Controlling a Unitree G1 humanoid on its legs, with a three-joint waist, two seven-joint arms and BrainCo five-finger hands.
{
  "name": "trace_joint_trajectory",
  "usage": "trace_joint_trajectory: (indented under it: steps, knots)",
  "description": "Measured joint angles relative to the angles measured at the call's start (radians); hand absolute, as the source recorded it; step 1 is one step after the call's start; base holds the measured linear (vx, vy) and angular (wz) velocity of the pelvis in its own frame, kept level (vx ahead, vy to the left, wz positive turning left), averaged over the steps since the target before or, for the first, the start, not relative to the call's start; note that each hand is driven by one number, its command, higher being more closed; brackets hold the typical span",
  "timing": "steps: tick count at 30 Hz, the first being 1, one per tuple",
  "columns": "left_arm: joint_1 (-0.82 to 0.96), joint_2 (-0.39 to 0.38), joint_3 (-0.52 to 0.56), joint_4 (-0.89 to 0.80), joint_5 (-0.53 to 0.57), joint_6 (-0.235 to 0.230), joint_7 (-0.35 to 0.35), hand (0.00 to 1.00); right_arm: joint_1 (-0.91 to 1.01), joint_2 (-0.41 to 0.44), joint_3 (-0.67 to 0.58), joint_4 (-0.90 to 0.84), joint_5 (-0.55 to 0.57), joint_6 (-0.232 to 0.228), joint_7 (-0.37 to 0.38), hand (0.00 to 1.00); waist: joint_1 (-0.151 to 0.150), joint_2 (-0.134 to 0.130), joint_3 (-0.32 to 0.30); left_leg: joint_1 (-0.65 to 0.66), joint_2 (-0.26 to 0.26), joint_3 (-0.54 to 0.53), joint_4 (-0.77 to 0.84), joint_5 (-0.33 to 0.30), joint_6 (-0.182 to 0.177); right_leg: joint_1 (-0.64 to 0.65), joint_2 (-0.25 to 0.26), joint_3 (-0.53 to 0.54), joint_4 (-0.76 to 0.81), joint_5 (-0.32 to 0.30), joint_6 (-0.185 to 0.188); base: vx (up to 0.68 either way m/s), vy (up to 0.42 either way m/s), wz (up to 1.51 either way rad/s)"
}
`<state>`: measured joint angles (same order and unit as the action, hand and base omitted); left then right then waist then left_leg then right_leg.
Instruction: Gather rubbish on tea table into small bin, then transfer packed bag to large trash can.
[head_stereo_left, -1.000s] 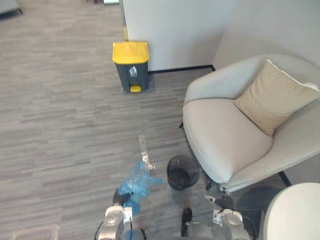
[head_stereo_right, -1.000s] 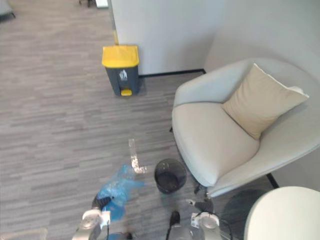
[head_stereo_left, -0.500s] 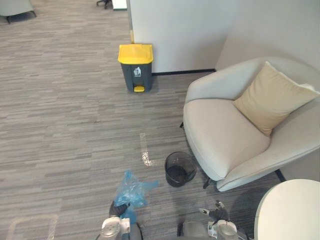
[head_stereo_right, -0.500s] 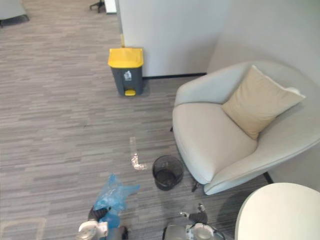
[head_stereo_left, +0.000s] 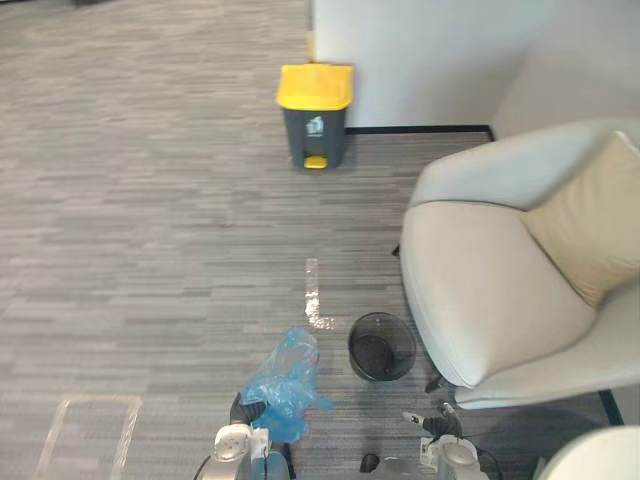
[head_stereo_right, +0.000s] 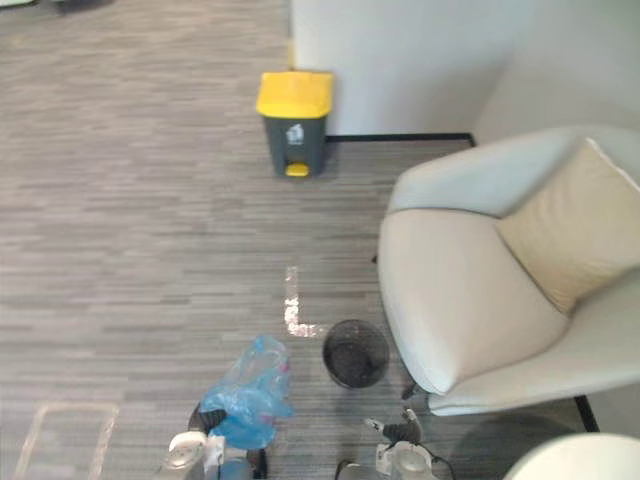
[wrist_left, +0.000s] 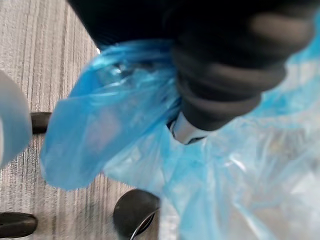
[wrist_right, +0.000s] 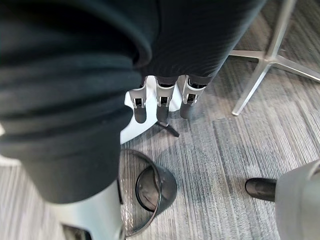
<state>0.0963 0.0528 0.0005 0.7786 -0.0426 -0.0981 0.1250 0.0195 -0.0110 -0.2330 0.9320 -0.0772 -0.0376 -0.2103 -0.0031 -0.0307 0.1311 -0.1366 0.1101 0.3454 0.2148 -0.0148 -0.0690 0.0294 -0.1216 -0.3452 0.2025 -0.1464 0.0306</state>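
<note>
Carrying blue bag (head_stereo_left: 285, 385) squeezed in left hand (head_stereo_left: 244, 410); next, walk to yellow-lid bin (head_stereo_left: 315, 115) and drop it.

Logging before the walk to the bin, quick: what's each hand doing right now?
Left hand: shut on the blue bag.
Right hand: open, holding nothing.

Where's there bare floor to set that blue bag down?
Widest bare carpet: left of the tape mark, between the blue bag and the yellow-lidded trash can. Crowded on the right, where the small mesh bin stands beside the armchair.
</note>
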Motion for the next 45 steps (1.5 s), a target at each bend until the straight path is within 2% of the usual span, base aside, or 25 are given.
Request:
trace_joint_trajectory:
  steps: [3, 5, 6, 8, 9, 11, 12, 14, 17, 19, 20, 22, 23, 24, 25, 27, 30, 31, 32, 33, 35, 39, 40, 42, 45]
  knots:
    - [0.014, 0.009, 0.001, 0.002, 0.001, 0.0, 0.001, 1.0, -0.033, 0.002, 0.001, -0.001, -0.002, 0.0, -0.002, 0.0, 0.005, -0.009, 0.009, -0.003, -0.007, -0.004, -0.008, -0.006, 0.009, 0.009, 0.001, -0.027, 0.003, 0.003, 0.005, 0.04, 0.016, 0.35]
    - [0.023, 0.006, 0.001, 0.014, 0.001, 0.002, 0.001, 1.0, -0.046, 0.001, 0.002, -0.001, -0.002, 0.0, -0.003, 0.0, 0.005, 0.002, 0.018, -0.003, -0.013, -0.001, 0.007, -0.041, 0.052, 0.004, -0.001, -0.029, 0.042, 0.0, 0.008, 0.02, 0.075, 0.18]
    - [0.025, 0.003, 0.001, 0.016, 0.001, 0.004, 0.0, 1.0, -0.043, 0.0, 0.002, -0.001, -0.002, 0.002, -0.003, 0.0, -0.001, 0.013, 0.032, -0.001, -0.012, -0.002, 0.034, -0.091, 0.074, -0.018, -0.017, -0.028, 0.142, -0.017, 0.034, 0.01, 0.103, 0.32]
    - [0.026, 0.007, 0.001, 0.015, 0.001, 0.004, 0.001, 1.0, -0.034, -0.015, 0.003, -0.002, -0.002, 0.006, -0.003, 0.0, -0.007, 0.021, 0.037, 0.002, -0.02, -0.031, 0.058, -0.199, 0.069, -0.097, -0.064, -0.014, 0.378, -0.046, 0.074, 0.04, 0.167, 0.56]
    - [0.022, 0.021, 0.002, 0.014, 0.001, 0.004, 0.003, 1.0, -0.023, -0.008, 0.007, -0.004, -0.003, 0.012, -0.003, 0.0, -0.01, -0.008, 0.051, 0.013, -0.054, -0.058, 0.076, -0.224, 0.076, -0.171, -0.115, 0.04, 0.56, -0.021, 0.056, 0.09, 0.172, 0.69]
    - [0.024, 0.034, 0.001, 0.01, 0.001, 0.009, 0.006, 1.0, -0.001, 0.003, 0.013, -0.009, 0.002, 0.018, -0.001, 0.0, -0.018, -0.018, 0.072, 0.046, -0.083, -0.093, 0.087, -0.252, 0.097, -0.276, -0.106, 0.191, 0.753, 0.025, 0.047, 0.17, 0.097, 0.65]
    - [0.024, 0.045, 0.003, 0.009, 0.001, 0.016, 0.008, 1.0, -0.004, 0.003, 0.014, -0.018, -0.002, 0.017, -0.004, 0.0, -0.02, -0.017, 0.071, 0.061, -0.081, -0.118, 0.084, -0.263, 0.1, -0.318, -0.05, 0.242, 0.757, -0.071, 0.05, 0.24, 0.082, 0.56]
    - [0.016, 0.059, 0.007, 0.009, 0.0, 0.017, 0.008, 1.0, -0.009, 0.0, 0.031, -0.018, -0.002, 0.016, -0.003, 0.0, -0.021, -0.016, 0.072, 0.09, -0.083, -0.146, 0.065, -0.268, 0.109, -0.363, -0.004, 0.238, 0.667, -0.137, 0.039, 0.23, 0.035, 0.56]
    - [-0.01, 0.057, 0.013, 0.008, 0.0, 0.018, 0.008, 1.0, -0.014, -0.003, 0.03, -0.02, -0.003, 0.013, -0.003, 0.0, -0.035, -0.017, 0.068, 0.141, -0.094, -0.216, 0.043, -0.286, 0.083, -0.393, 0.048, 0.223, 0.416, -0.127, 0.015, 0.37, -0.045, 0.81]
    - [-0.02, 0.059, 0.013, 0.006, 0.002, 0.017, 0.007, 1.0, 0.016, -0.001, 0.026, -0.022, 0.0, 0.013, -0.003, 0.0, -0.047, -0.046, 0.047, 0.166, -0.108, -0.252, 0.068, -0.326, 0.043, -0.376, 0.053, 0.22, 0.294, -0.036, -0.058, 0.51, -0.12, 0.96]
    - [-0.022, 0.042, 0.016, 0.007, 0.003, 0.02, 0.006, 1.0, 0.024, -0.002, -0.002, -0.041, -0.002, 0.02, -0.004, 0.0, -0.048, -0.009, 0.036, 0.176, -0.064, -0.251, 0.12, -0.345, 0.019, -0.337, 0.074, 0.183, 0.293, -0.062, -0.063, 0.45, -0.099, 0.5]
    - [-0.019, 0.024, 0.015, -0.018, 0.003, 0.02, 0.005, 1.0, 0.029, -0.001, 0.004, -0.091, -0.003, 0.021, -0.002, 0.0, -0.045, 0.026, 0.036, 0.11, 0.01, -0.208, 0.347, -0.344, 0.001, -0.25, 0.119, 0.162, 0.229, -0.078, -0.085, 0.57, -0.127, 0.26]
    - [-0.015, 0.012, 0.024, -0.038, 0.003, 0.02, 0.004, 1.0, 0.028, 0.007, 0.008, -0.106, -0.002, 0.02, -0.002, 0.0, -0.042, 0.037, 0.037, 0.043, 0.074, -0.168, 0.544, -0.326, -0.023, -0.171, 0.153, 0.171, 0.173, -0.085, -0.099, 0.57, -0.107, 0.03]
    - [-0.01, 0.007, 0.024, -0.052, 0.003, 0.02, 0.003, 1.0, 0.028, 0.014, 0.009, -0.114, -0.001, 0.021, -0.003, 0.0, -0.034, 0.034, 0.038, 0.026, 0.105, -0.138, 0.629, -0.339, -0.014, -0.123, 0.169, 0.183, 0.145, -0.088, -0.104, 0.56, -0.051, -0.16]
    - [-0.005, 0.003, 0.021, -0.062, 0.003, 0.019, -0.001, 1.0, 0.028, 0.022, 0.009, -0.121, 0.0, 0.021, -0.003, 0.0, -0.023, 0.021, 0.033, -0.002, 0.126, -0.11, 0.681, -0.355, 0.005, -0.064, 0.171, 0.206, 0.114, -0.094, -0.113, 0.52, -0.022, -0.28]
    - [-0.008, -0.001, 0.021, -0.06, 0.003, 0.019, -0.006, 1.0, 0.012, 0.02, 0.0, -0.122, 0.001, 0.02, -0.004, 0.0, -0.017, 0.0, 0.026, -0.071, 0.114, -0.103, 0.641, -0.37, 0.0, -0.016, 0.154, 0.256, 0.097, -0.095, -0.115, 0.55, 0.053, -0.33]
    - [-0.035, -0.001, 0.022, -0.059, 0.004, 0.019, -0.007, 1.0, -0.018, 0.014, -0.025, -0.092, 0.001, 0.02, -0.007, 0.0, -0.005, -0.019, 0.042, -0.211, 0.06, -0.183, 0.485, -0.347, 0.006, 0.033, 0.106, 0.307, 0.094, -0.096, -0.114, 0.37, 0.202, -0.41]
    - [-0.035, -0.001, 0.019, -0.055, 0.006, 0.019, -0.007, 1.0, -0.02, 0.011, -0.043, -0.076, 0.002, 0.021, -0.009, 0.0, -0.002, -0.016, 0.047, -0.237, 0.031, -0.235, 0.402, -0.302, -0.007, 0.053, 0.096, 0.322, 0.093, -0.103, -0.101, 0.27, 0.217, -0.51]
    - [-0.029, -0.002, 0.017, -0.052, 0.011, 0.019, -0.007, 1.0, -0.011, 0.005, -0.043, -0.062, 0.002, 0.02, -0.011, 0.0, 0.004, -0.005, 0.042, -0.237, 0.017, -0.294, 0.284, -0.203, -0.023, 0.065, 0.094, 0.349, 0.094, -0.123, -0.063, 0.41, 0.414, -0.95]
    - [-0.016, -0.008, 0.013, -0.048, 0.012, 0.017, -0.004, 1.0, -0.001, -0.015, -0.04, -0.042, 0.002, 0.021, -0.012, 0.0, 0.018, 0.03, 0.03, -0.246, 0.031, -0.343, 0.257, -0.069, -0.039, 0.085, 0.104, 0.393, 0.1, -0.183, 0.005, 0.35, 0.369, -0.96]
    - [-0.026, 0.024, 0.015, -0.005, 0.02, 0.02, -0.003, 1.0, 0.001, 0.03, -0.038, -0.016, 0.001, 0.024, -0.005, 0.0, 0.007, -0.025, 0.02, -0.248, -0.006, -0.278, 0.338, -0.167, -0.018, 0.07, 0.034, 0.439, 0.163, -0.229, 0.031, 0.34, 0.334, -0.8]
    - [-0.005, 0.037, -0.001, -0.02, 0.021, 0.02, -0.003, 1.0, 0.013, 0.058, -0.02, -0.012, -0.002, 0.028, 0.003, 0.0, 0.008, -0.028, 0.03, -0.111, -0.01, -0.093, 0.296, -0.273, 0.032, -0.154, -0.03, 0.469, 0.575, -0.152, 0.123, 0.34, 0.3, -1.07]
    - [-0.001, 0.04, -0.001, -0.019, 0.021, 0.02, -0.001, 1.0, 0.01, 0.054, -0.016, -0.012, -0.003, 0.03, 0.003, 0.0, 0.009, -0.029, 0.031, -0.079, -0.012, -0.07, 0.272, -0.278, 0.034, -0.187, -0.037, 0.436, 0.62, -0.155, 0.117, 0.32, 0.213, -1.04]
    - [0.0, 0.061, -0.018, -0.017, 0.02, 0.022, 0.004, 1.0, 0.005, 0.042, -0.007, -0.011, -0.004, 0.028, 0.002, 0.0, -0.007, -0.022, 0.035, 0.038, -0.017, -0.03, 0.151, -0.271, 0.047, -0.28, -0.033, 0.252, 0.665, -0.189, 0.055, 0.34, 0.138, -0.61]
    - [-0.02, 0.062, -0.016, 0.01, 0.021, 0.022, 0.005, 1.0, -0.007, 0.028, 0.007, -0.01, -0.003, 0.022, 0.003, 0.0, -0.023, -0.016, 0.039, 0.14, -0.011, 0.004, 0.049, -0.264, 0.035, -0.366, 0.009, 0.111, 0.468, -0.195, 0.01, 0.4, 0.021, -0.17]
